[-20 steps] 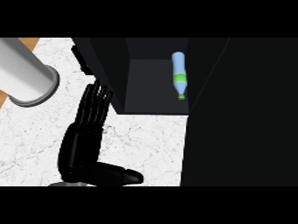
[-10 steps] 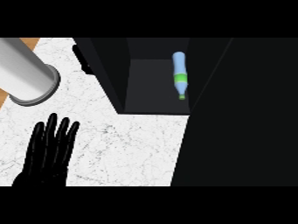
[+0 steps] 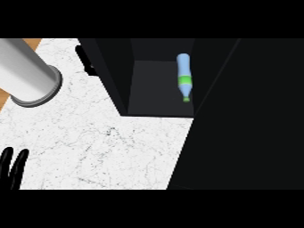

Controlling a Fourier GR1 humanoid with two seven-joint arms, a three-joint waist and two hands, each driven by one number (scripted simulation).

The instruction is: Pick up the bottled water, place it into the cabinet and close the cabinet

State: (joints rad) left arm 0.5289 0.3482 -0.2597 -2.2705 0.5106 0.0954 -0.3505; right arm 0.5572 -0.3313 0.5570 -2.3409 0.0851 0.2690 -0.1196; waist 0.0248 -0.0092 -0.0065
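I see the bottled water (image 3: 184,79) lying inside the open cabinet (image 3: 161,89), against its right wall, green cap toward me. My left robot hand (image 3: 4,171) sits low-left over the marble surface (image 3: 108,142), fingers straight, holding nothing; grey canister (image 3: 19,73) upper left.

You have the bottled water (image 3: 184,75) lying on its side inside the open black cabinet (image 3: 154,87), at the far right of the compartment floor: pale blue body, green band, small green cap pointing toward the near edge.
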